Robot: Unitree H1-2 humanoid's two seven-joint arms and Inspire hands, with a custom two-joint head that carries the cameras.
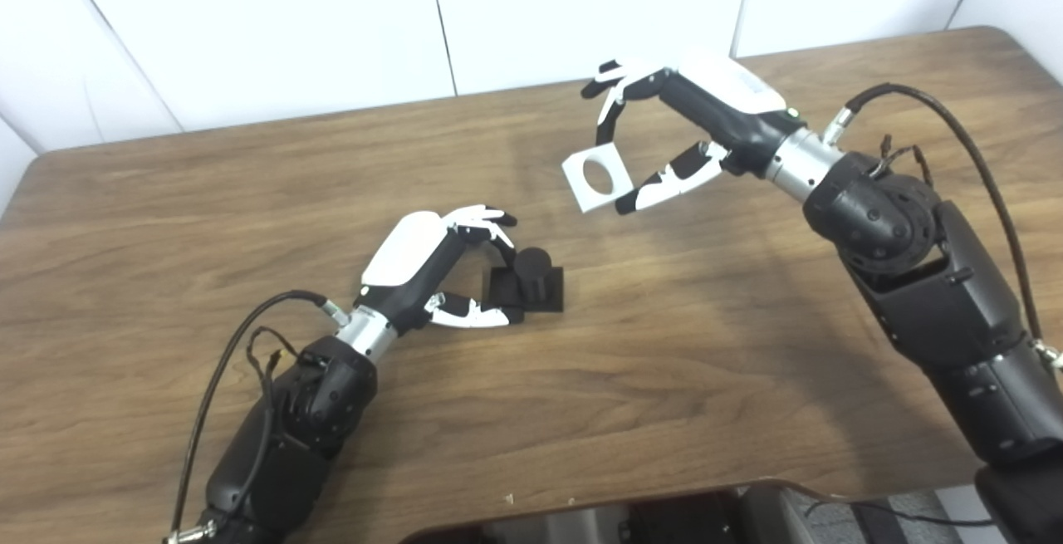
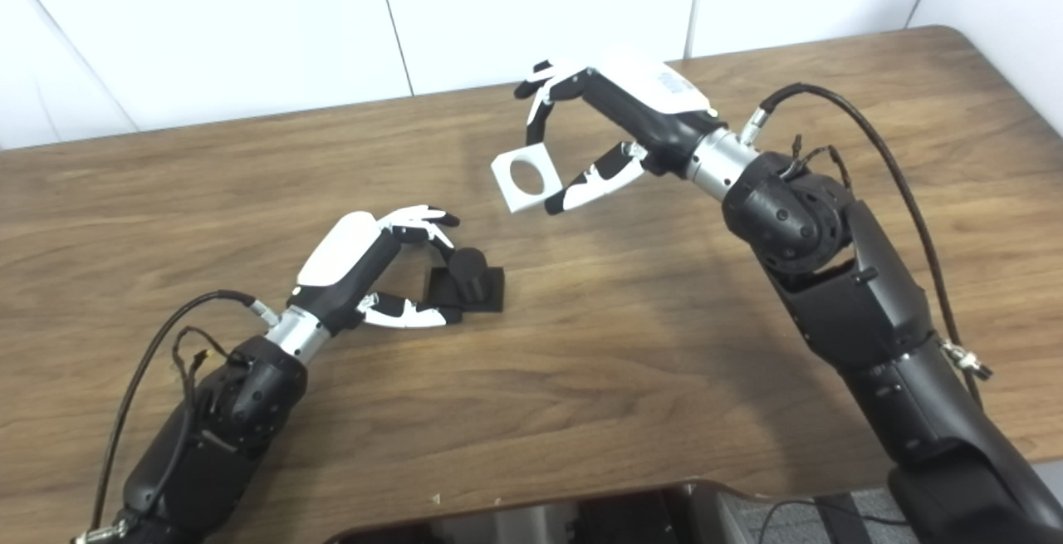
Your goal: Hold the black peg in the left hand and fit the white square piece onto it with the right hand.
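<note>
- Your left hand [image 1: 436,270] lies low on the brown wood-grain table [image 1: 249,195], a little left of the middle, with its white back plate facing up.
- Its fingers [image 1: 486,224] curl down over the far-left side of the black peg with its square black base [image 1: 531,280], and the thumb [image 1: 469,314] reaches along the base's front-left edge, so the hand is closed around that piece.
- The black peg stands upright on its base, and the base sits flat on the table; the round top of the peg is uncovered to the right of your fingertips.
- Your right hand [image 2: 619,124] is raised above the table, up and to the right of the peg, with its arm coming in from the right side.
- This hand pinches the flat white square piece with a round hole [image 2: 523,178] between the fingers [image 2: 540,116] at its upper corner and the thumb [image 2: 594,180] at its lower right edge.
- The white square piece hangs tilted, its hole facing towards you and to the left.
- The white piece and the black peg are well apart, with bare table between them; the piece is not over the peg.
- A black cable [image 1: 972,154] loops out from your right wrist and runs back down along the forearm.
</note>
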